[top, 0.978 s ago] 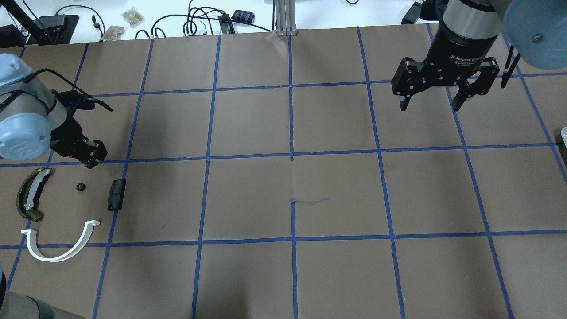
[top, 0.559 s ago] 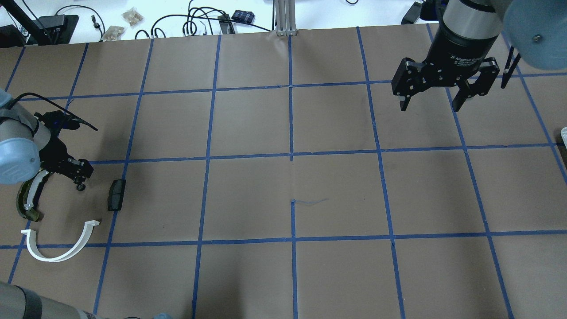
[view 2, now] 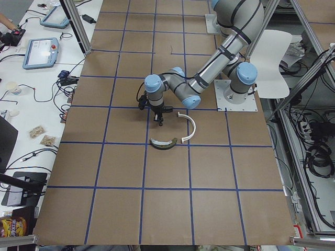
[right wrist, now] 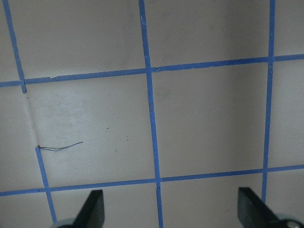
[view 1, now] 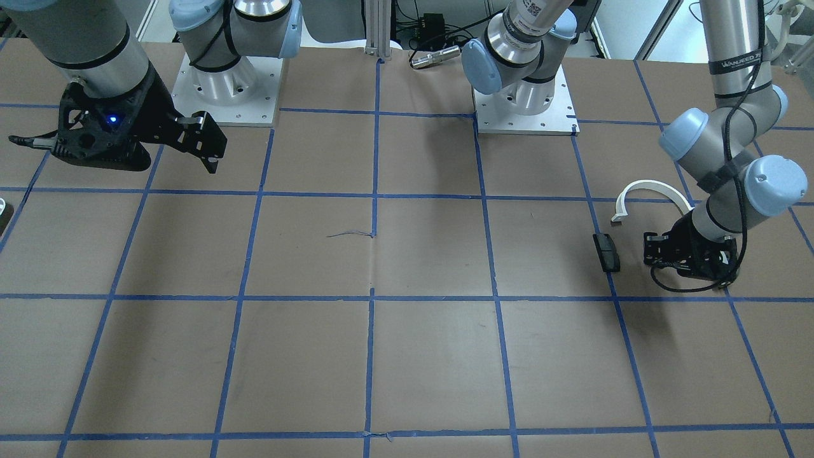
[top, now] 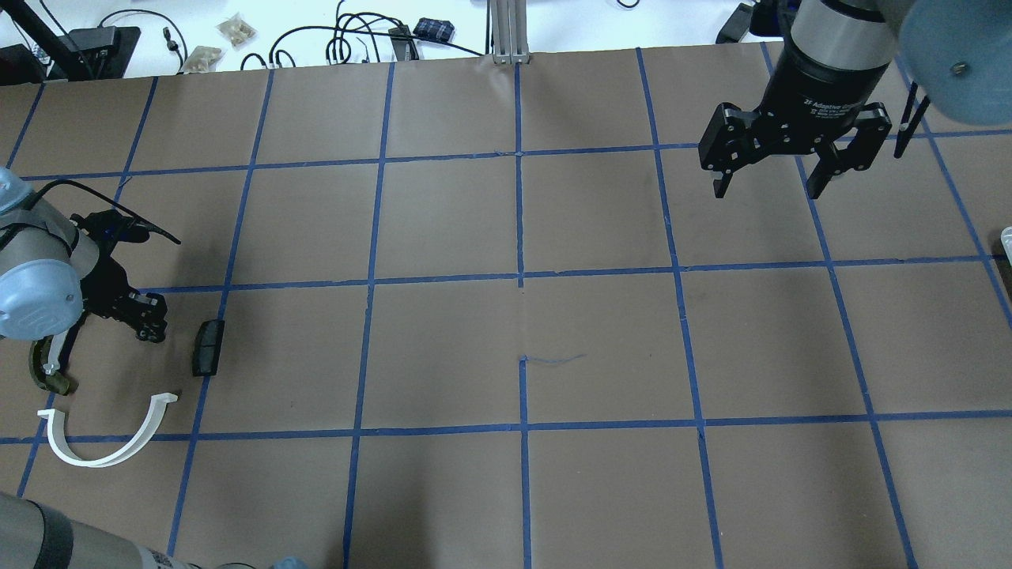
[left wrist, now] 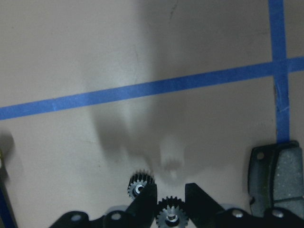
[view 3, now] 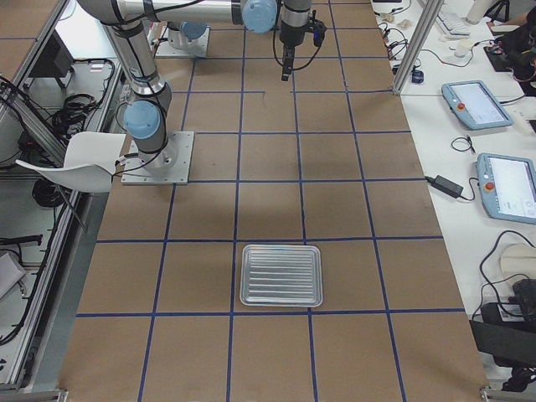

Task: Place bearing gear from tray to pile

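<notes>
My left gripper (top: pixel 150 325) is low over the table among the pile, shut on a small dark bearing gear (left wrist: pixel 170 217). A second gear (left wrist: pixel 141 184) lies on the table just beside its left finger (left wrist: pixel 148 197). The dark grey block (top: pixel 208 347) lies to its right, also seen in the left wrist view (left wrist: pixel 275 173). The white half-ring arc (top: pixel 107 442) lies in front. The olive-green shoe (top: pixel 46 371) is partly hidden under my left arm. My right gripper (top: pixel 771 186) hangs open and empty at the far right. The metal tray (view 3: pixel 281 275) shows whole only in the exterior right view.
Brown paper with a blue tape grid covers the table (top: pixel 522 356). Cables and small bags (top: pixel 237 30) lie on the white bench beyond the far edge. The left arm's elbow (top: pixel 35 292) hangs over the pile's left side.
My left gripper came down and toward the near side, to the spot where the loose gear lay; that gear is now hidden under it in the overhead view. The right arm has not moved.
</notes>
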